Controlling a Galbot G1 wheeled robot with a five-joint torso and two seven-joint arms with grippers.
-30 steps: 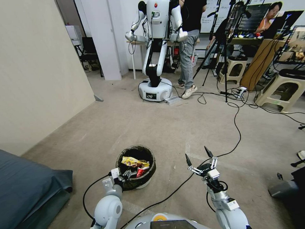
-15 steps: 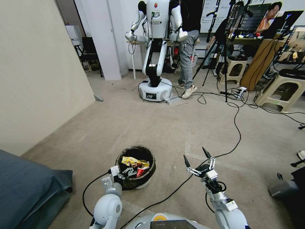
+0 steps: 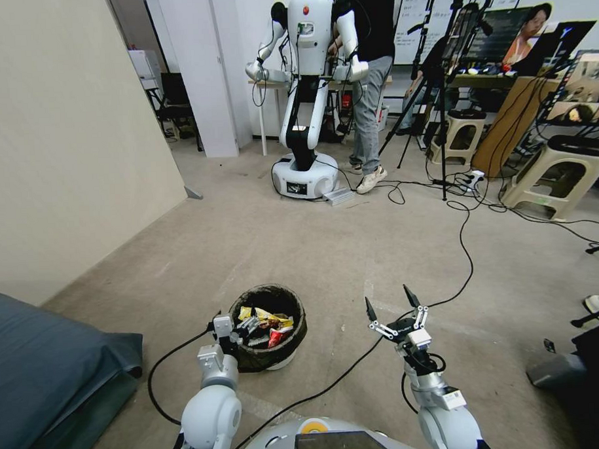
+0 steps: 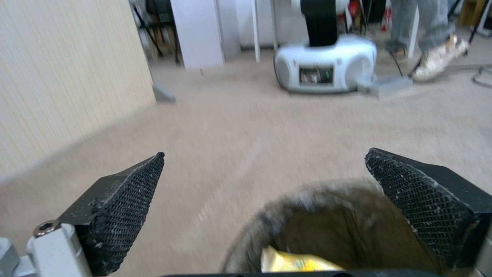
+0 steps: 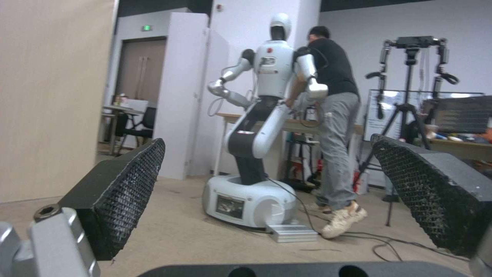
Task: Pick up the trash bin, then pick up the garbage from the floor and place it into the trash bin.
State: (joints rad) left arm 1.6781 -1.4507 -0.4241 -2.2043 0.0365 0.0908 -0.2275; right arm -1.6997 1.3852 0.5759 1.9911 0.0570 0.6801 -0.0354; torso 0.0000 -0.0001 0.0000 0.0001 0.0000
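**At the bin rim: left gripper released**

Below centre in the head view, the bin (image 3: 269, 327) stands on the floor with wrappers (image 3: 267, 319) inside. The left gripper (image 3: 243, 327), jaws apart, sits at the rim's nine o'clock. The right gripper (image 3: 395, 308), also spread, hovers at three o'clock, well apart. To lift well, straddle the lined rim before closing, and avoid the cable (image 3: 318, 394).

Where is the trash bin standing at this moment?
In the head view the trash bin stands on the floor, low and slightly left of centre, just ahead of the left gripper, with the right gripper off to its right.
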